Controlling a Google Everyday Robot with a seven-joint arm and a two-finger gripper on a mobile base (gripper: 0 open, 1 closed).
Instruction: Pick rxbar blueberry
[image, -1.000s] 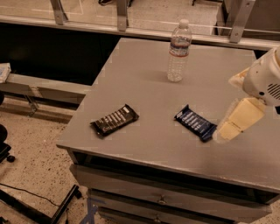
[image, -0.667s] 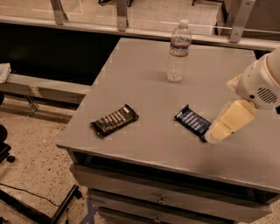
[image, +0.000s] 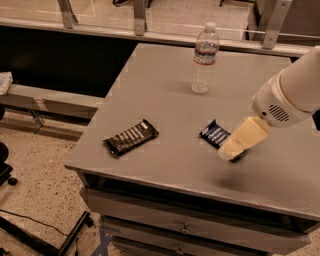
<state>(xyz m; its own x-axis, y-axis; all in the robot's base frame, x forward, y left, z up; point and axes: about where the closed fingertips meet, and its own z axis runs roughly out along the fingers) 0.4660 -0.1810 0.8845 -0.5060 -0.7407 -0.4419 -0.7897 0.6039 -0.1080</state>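
The rxbar blueberry (image: 214, 134), a flat navy-blue bar with white print, lies on the grey table (image: 165, 100) right of centre. My gripper (image: 232, 150) comes in from the right on a white arm. Its cream-coloured finger (image: 243, 138) is over the bar's right end and hides that end. A black-wrapped bar (image: 131, 137) with white print lies to the left, near the table's front-left edge.
A clear water bottle (image: 204, 58) stands upright at the back centre of the table. The table's front edge has drawers below. To the left the floor drops away, with a low bench and cables. A metal railing runs along the back.
My gripper has moved left and down, from just beside the blue bar's right end to over that end. The bars and bottle have not moved.
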